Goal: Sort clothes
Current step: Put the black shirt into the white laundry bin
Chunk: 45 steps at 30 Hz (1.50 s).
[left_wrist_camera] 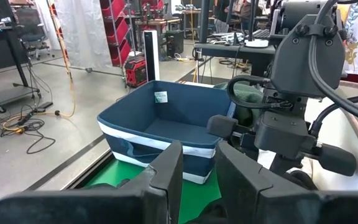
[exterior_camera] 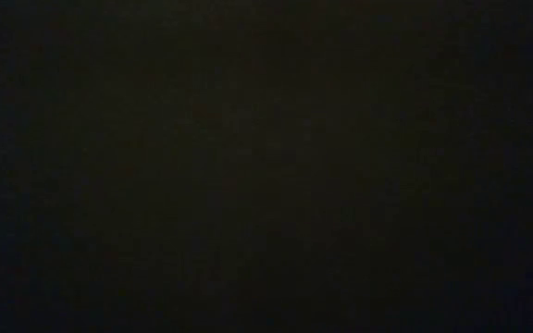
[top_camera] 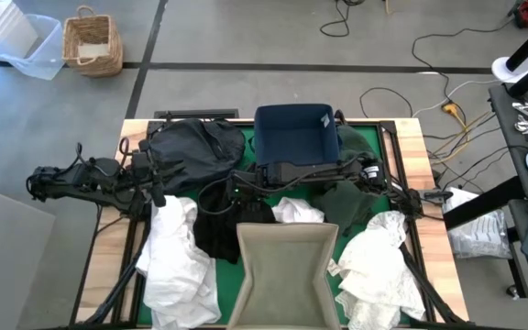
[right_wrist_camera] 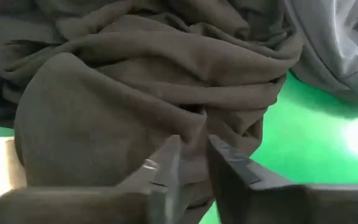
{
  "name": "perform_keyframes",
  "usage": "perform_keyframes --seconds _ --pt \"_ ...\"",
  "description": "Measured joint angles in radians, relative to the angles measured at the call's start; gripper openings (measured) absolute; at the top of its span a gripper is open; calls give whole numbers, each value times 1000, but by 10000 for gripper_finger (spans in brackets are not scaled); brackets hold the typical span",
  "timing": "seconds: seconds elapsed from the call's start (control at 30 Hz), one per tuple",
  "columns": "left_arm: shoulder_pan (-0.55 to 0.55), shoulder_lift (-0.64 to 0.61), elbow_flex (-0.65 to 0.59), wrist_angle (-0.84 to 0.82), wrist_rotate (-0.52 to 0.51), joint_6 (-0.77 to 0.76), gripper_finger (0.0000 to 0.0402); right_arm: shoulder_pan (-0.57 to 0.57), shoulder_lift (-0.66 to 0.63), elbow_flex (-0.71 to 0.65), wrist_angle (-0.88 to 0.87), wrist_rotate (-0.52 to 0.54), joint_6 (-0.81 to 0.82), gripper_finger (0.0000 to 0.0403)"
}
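Crowding the table's left side, a charcoal garment [top_camera: 191, 147] lies just beyond the left gripper [left_wrist_camera: 197, 171], whose fingers stand slightly parted with nothing between them, while a white garment [top_camera: 172, 252] spreads nearer the front edge. Past it, the right gripper [right_wrist_camera: 191, 165] hangs narrowly parted over a dark garment [right_wrist_camera: 148, 93], possibly touching it, beside the navy bin [top_camera: 296, 133]; the beige bin [top_camera: 287, 266] is cut off at the front. One camera shows only black.

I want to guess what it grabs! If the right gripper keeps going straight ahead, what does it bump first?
Most likely the black garment: the right gripper points straight into its folds, right at its fingertips.
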<state>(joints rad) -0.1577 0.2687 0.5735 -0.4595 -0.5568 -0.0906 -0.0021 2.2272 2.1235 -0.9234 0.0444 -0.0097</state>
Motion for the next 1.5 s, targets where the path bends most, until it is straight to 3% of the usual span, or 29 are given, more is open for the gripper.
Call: perform_keyframes --seconds 0.23,0.43,1.5 --pt "0 0 0 0 0 0 77 2 0 0 25 8 -7 189" --pt "0 0 0 0 0 0 77 2 0 0 24 7 -2 228" --pt "0 0 0 1 0 0 77 0 -5 -144 104 -19 69 228"
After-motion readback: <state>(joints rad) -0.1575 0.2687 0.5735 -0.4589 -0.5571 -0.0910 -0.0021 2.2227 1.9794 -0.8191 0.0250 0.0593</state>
